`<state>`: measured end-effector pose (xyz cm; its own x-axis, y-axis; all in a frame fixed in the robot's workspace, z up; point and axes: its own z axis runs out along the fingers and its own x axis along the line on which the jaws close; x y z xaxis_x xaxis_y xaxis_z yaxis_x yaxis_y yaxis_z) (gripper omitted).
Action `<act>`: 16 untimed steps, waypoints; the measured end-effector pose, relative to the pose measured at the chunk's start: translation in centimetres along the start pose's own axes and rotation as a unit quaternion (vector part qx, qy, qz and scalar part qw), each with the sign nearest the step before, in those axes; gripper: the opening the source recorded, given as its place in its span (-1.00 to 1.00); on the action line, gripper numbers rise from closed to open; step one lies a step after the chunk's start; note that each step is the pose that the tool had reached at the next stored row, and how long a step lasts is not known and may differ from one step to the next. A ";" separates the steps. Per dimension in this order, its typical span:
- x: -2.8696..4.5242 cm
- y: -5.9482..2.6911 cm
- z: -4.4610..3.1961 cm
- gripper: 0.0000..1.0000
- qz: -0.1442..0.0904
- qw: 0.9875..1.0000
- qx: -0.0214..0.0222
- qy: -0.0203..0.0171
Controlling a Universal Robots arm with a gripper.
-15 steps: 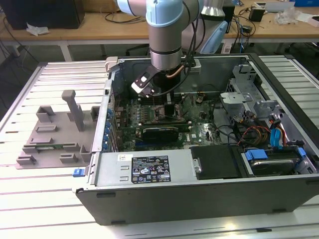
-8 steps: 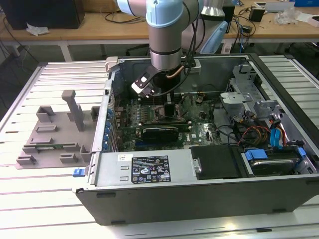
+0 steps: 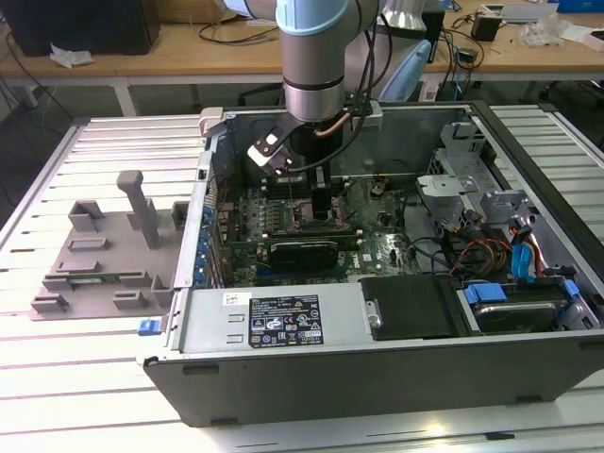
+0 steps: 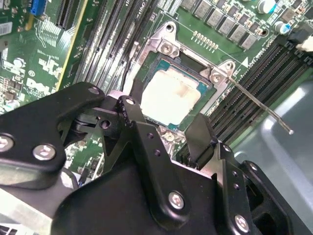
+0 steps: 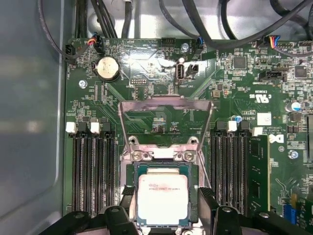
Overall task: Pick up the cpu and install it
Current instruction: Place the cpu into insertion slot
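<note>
The cpu (image 5: 163, 198), a small square chip with a pale silver top, lies flat inside the socket frame (image 5: 130, 174) on the green motherboard. It shows in both wrist views, with the socket's metal load plate (image 5: 166, 105) flipped up and its lever (image 4: 259, 105) swung out. My gripper (image 5: 166, 198) is open and straddles the cpu (image 4: 171, 95), one black finger on each side with a small gap to the chip's edges. In the exterior view the gripper (image 3: 321, 203) reaches down into the open computer case (image 3: 377, 377).
Rows of memory slots (image 5: 90, 171) flank the socket, with one module (image 5: 257, 171) seated. A coin battery (image 5: 107, 68) and cables (image 5: 234, 29) lie beyond it. A grey plastic tray with upright posts (image 3: 104, 255) sits at the exterior view's left; drive cages and wiring (image 3: 510, 236) stand at its right.
</note>
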<state>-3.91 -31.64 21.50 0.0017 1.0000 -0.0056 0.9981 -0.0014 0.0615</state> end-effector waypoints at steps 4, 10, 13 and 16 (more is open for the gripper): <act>0.00 0.00 -0.01 0.24 0.000 1.000 0.000 0.000; 0.00 0.00 -0.02 -0.29 0.000 1.000 0.000 0.000; 0.00 0.00 -0.02 -0.65 0.000 1.000 0.000 0.000; -0.01 0.00 -0.03 -0.79 0.000 1.000 0.000 0.000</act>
<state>-3.91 -31.65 21.53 0.0017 1.0000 -0.0059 0.9981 -0.0014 0.0614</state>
